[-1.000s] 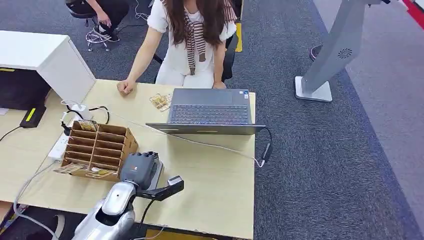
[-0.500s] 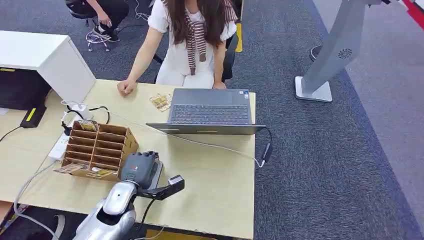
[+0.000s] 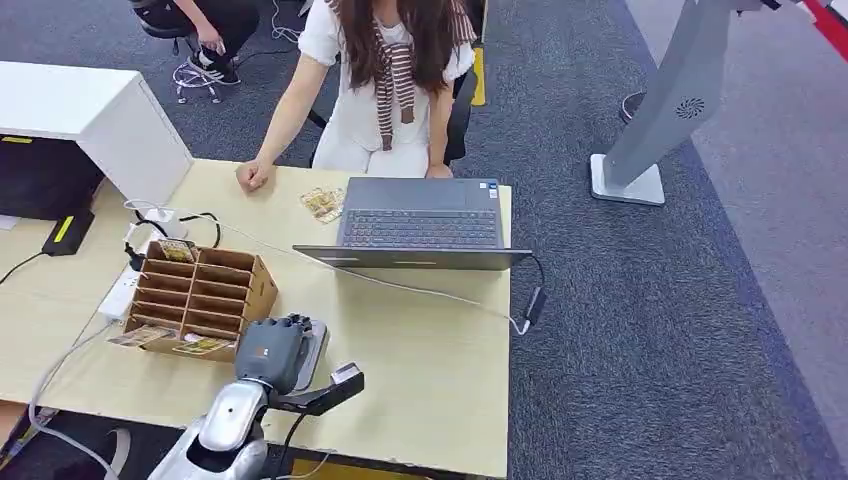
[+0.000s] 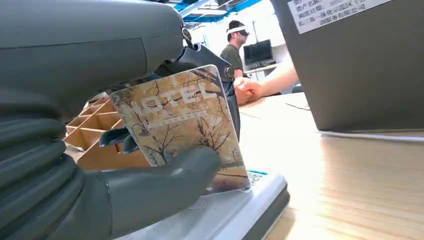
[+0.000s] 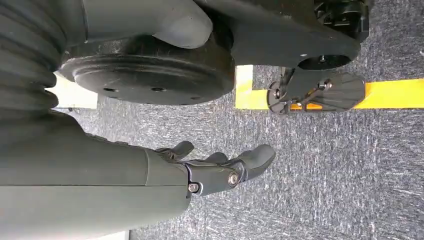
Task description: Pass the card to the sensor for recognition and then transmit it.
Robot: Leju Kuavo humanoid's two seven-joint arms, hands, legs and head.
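My left hand (image 3: pixel 270 352) hovers over the near part of the wooden table (image 3: pixel 430 400), just right of the card rack. In the left wrist view the thumb (image 4: pixel 165 187) and dark fingers pinch a brown tree-patterned card (image 4: pixel 182 122) printed "HOTEL", held upright. Its lower edge stands on or just above the flat white sensor (image 4: pixel 235 212), whose grey edge (image 3: pixel 317 345) peeks out beside the hand. My right hand (image 5: pixel 220 167) hangs over grey carpet, fingers apart and holding nothing.
A wooden card rack (image 3: pixel 200 290) with several cards stands left of the hand. An open laptop (image 3: pixel 420 225) and its cable (image 3: pixel 430 292) lie beyond. A person sits across, fist (image 3: pixel 250 176) on the table, loose cards (image 3: pixel 322 203) nearby. A power strip (image 3: pixel 120 290) lies left.
My left hand has drawn back a little toward the table's near edge, still gripping the card. The person leaned slightly; nothing else moved.
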